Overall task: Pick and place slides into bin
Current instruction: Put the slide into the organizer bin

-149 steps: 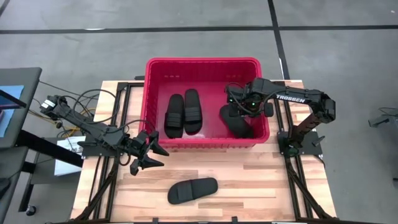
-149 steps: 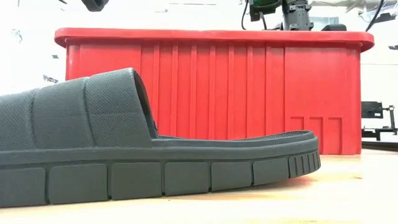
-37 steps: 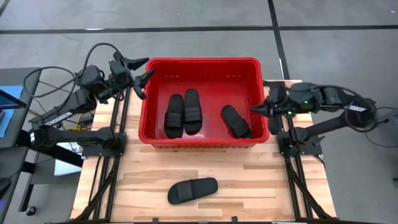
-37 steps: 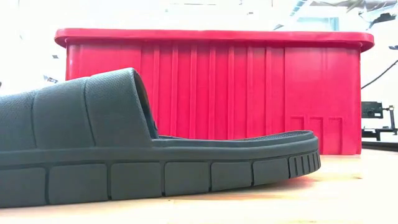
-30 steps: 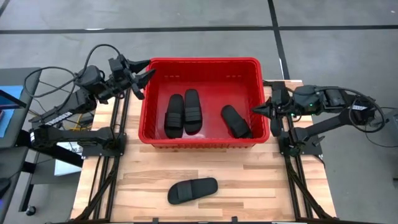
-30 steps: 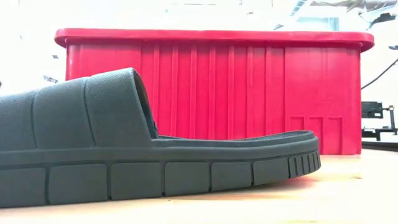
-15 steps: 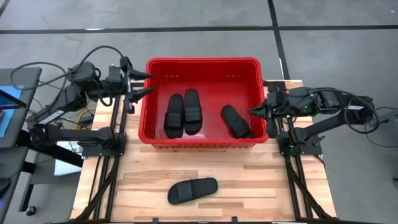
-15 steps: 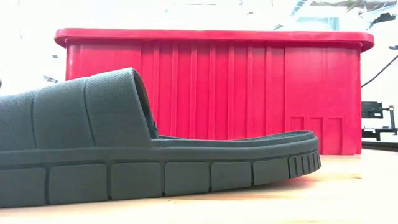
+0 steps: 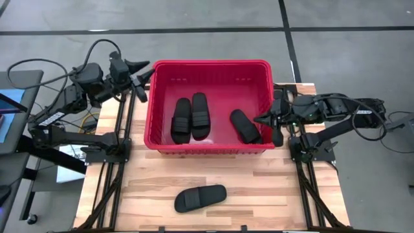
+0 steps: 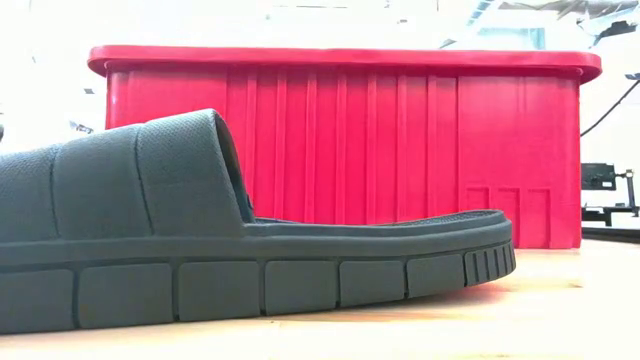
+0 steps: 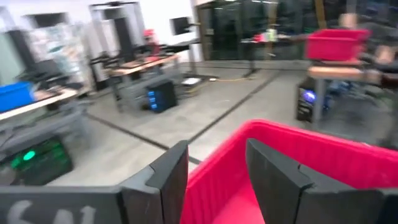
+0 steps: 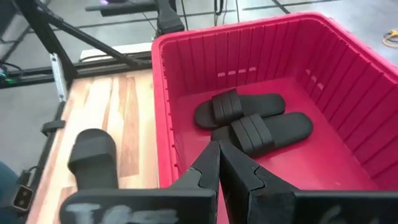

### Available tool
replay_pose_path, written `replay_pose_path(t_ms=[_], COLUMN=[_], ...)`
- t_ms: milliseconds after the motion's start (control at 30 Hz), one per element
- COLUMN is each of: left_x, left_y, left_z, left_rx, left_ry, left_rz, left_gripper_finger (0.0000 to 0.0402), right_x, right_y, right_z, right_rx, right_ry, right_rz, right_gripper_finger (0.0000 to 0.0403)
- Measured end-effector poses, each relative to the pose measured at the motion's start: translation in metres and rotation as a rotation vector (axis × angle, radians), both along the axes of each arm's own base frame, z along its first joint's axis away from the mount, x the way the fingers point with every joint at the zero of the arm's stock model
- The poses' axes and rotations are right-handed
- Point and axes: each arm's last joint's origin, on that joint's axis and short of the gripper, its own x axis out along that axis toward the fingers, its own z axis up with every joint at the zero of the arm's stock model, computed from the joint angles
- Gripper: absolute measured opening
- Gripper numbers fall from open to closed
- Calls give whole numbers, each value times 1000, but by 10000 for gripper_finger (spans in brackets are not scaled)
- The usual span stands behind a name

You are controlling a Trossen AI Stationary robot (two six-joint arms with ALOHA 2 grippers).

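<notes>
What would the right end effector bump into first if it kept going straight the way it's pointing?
Probably the lone slide lying in the bin. The shut right end effector points over the bin's right rim; its height is hard to judge, so it might pass above.

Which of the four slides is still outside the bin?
The lone slide lying on the wooden table in front of the bin. The other three lie inside it: a side-by-side pair and a single one by the right wall.
</notes>
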Motion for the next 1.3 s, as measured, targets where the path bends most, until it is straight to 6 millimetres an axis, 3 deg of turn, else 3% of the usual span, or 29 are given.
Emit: replay_pose_path(t_ms=[167, 300, 400, 600, 767, 1067, 1300], left_x=[-3, -2, 3, 9, 10, 16, 21], left_y=[3, 3, 0, -14, -18, -23, -27], left_z=[-1, -5, -11, -21, -32, -45, -37], left_rx=[-72, -91, -49, -39, -140, -356, -324], left_ry=[-57, -21, 93, 218, 293, 355, 280], left_rz=[130, 124, -44, -570, -740, -750, -734], left_gripper_finger=[154, 154, 154, 154, 154, 154, 154], right_x=[1, 2, 2, 3, 2, -1, 10], right_y=[-1, -1, -1, -1, -1, 0, 9], right_z=[0, 2, 3, 3, 3, -5, -12], right_rx=[-7, -10, -9, -7, -2, 61, 132], right_ry=[-2, -24, -38, -42, -35, 43, 109], right_rz=[-16, -29, -29, -30, -28, -59, 74], right_gripper_finger=[1, 1, 1, 1, 1, 1, 1])
